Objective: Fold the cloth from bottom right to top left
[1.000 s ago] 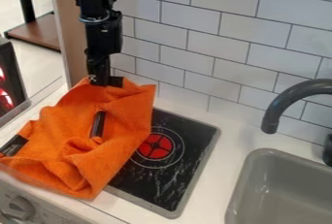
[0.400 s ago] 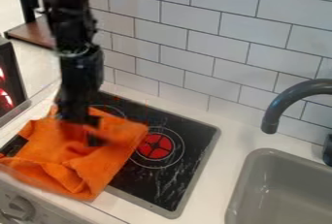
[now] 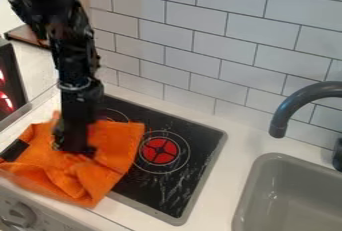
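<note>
On the left of the cooktop point(image 3: 190, 175), spilling over onto the white counter point(image 3: 217, 190): orange cloth point(image 3: 117, 145), bunched, with creases and small peaks toward its lower end. Gripper point(image 3: 75, 151) is down at the middle of it, pointing at the folds. Can't tell if it's open, closed or has fabric in it; dark on dark, and the folds crowd it. Handling: reads as light, limp, fairly thick towel-like stuff. Nothing fragile, shouldn't slip much in a pinch, but zero stiffness, so it won't push, only pull or lift. Drag it flat and I'd expect it to bunch rather than fold. For bottom right to top left, I'd take the lower right corner point(image 3: 92, 199), close to the edge, one or two layers max. A mid-cloth pinch just makes a tent and hauls the whole pile along. Lift clear of the lumps, carry diagonally over, lay down low, let go. Watch the dark patch point(image 3: 13, 151) at the left edge; can't tell if it belongs to the cloth, could snag if not.
</note>
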Robot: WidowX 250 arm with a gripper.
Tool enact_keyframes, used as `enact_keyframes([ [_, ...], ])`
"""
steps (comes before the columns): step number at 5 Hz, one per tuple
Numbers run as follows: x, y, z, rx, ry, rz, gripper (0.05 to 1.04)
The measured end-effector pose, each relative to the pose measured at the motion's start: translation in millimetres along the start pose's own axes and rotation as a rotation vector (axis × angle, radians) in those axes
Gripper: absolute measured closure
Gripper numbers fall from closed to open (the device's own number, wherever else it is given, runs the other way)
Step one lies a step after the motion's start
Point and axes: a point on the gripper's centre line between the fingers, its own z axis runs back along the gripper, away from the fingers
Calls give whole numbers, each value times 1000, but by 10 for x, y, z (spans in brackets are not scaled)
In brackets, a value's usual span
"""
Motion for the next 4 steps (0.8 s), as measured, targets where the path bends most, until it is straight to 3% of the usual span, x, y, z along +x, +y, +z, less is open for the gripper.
enact_keyframes([
  [1, -17, 111, -83, -5, 7, 3, 1007],
  [2, -30, 121, -81, -6, 17, 10, 849],
  [4, 13, 159, -58, -2, -15, 21, 378],
])
